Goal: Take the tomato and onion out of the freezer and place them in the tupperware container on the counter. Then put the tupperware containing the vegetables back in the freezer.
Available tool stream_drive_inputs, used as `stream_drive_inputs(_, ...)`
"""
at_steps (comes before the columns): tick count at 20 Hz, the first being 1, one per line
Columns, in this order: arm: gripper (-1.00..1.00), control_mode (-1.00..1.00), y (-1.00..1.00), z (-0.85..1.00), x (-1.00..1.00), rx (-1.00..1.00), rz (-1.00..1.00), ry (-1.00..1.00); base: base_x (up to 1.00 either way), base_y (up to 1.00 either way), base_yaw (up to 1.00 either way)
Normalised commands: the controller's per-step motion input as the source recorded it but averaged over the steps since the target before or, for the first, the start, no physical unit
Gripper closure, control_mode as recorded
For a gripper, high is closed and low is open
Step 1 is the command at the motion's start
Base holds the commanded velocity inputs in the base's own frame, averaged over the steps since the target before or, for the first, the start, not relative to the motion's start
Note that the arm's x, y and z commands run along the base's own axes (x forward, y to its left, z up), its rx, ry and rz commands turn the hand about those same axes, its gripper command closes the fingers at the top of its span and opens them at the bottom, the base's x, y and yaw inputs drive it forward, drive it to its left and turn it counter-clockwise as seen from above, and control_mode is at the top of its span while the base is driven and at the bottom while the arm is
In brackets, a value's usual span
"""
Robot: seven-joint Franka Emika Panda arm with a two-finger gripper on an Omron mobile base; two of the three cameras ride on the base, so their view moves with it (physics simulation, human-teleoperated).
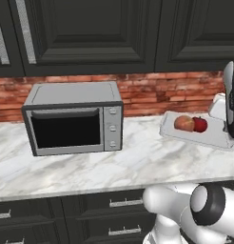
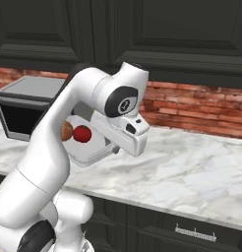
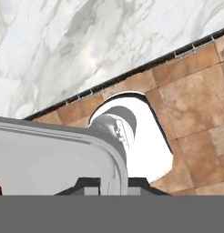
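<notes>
My gripper (image 3: 112, 181) is pinched shut on the rim of the tupperware container (image 3: 63, 150), held up above the counter (image 1: 114, 167). The 2 balls, onion (image 1: 184, 123) and tomato (image 1: 200, 124), sit inside. I should keep it flat and go slowly to the freezer.

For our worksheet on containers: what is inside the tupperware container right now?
The tupperware container holds two things side by side: the orange-brown onion and the deep-red tomato. In the right base view the arm covers part of the onion and part of the tray.
</notes>
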Motion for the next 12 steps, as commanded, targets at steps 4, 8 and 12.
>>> stream_drive_inputs(4, 1.00, 1.00, 0.00, 0.00, 0.00, 0.00, 0.00, 0.00, -0.96, 0.70, 0.00)
stream_drive_inputs(8, 1.00, 1.00, 0.00, 0.00, 0.00, 0.00, 0.00, 0.00, -1.00, 0.98, 0.00)
stream_drive_inputs(12, 1.00, 1.00, 0.00, 0.00, 0.00, 0.00, 0.00, 0.00, -1.00, 1.00, 0.00)
